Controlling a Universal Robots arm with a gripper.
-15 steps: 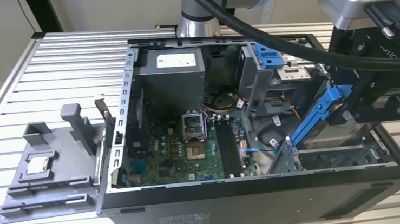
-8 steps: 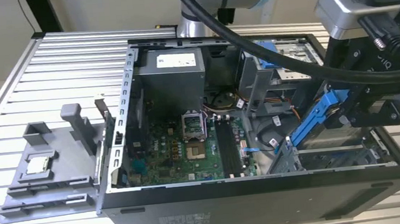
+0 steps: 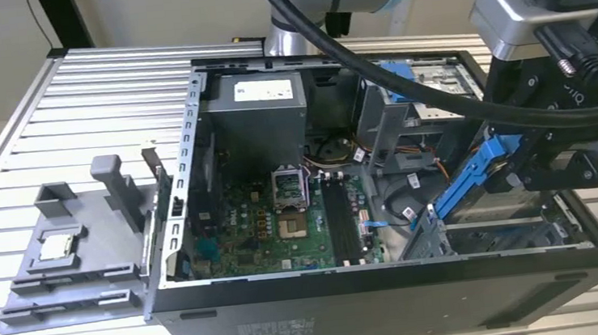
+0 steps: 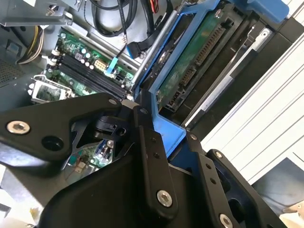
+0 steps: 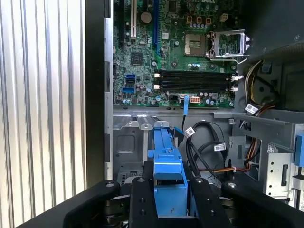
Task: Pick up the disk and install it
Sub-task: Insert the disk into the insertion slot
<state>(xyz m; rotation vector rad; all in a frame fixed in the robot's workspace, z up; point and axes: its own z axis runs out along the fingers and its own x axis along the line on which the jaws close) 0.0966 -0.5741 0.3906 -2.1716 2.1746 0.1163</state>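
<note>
I have the disk [image 3: 461, 184] in the claw [image 3: 532, 170]. The jaws are pinched in on its blue carrier [image 5: 166, 159], with the fingers [image 5: 141, 204] on either side of the frame in the first wrist view. The disk hangs tilted, one end down, over the open case [image 3: 397, 297] at the exterior view's right. It sits just above the grey cage [image 3: 500, 238] in that corner. The claw's body hides the gap there, so I can't tell whether the lower end is touching the cage or just clear of it.

I judge the disk to be dense for its size and quite stiff, being a metal block. The plastic carrier around it should give a little under squeeze, and it looks smooth. A grip near one end, as I have it, could let the weight swing the disk between the pads.

In the second wrist view the disk's green circuit board [image 4: 190, 66] faces out with its connectors bare. That is the fragile part, and I want nothing pressing or scraping on it. The place to hold is the carrier's long side rails, square across.

Loose cables [image 5: 204, 147] lie beside the cage, near enough to snag. The motherboard [image 3: 281, 218] lies on the case floor, well apart from the disk.
</note>
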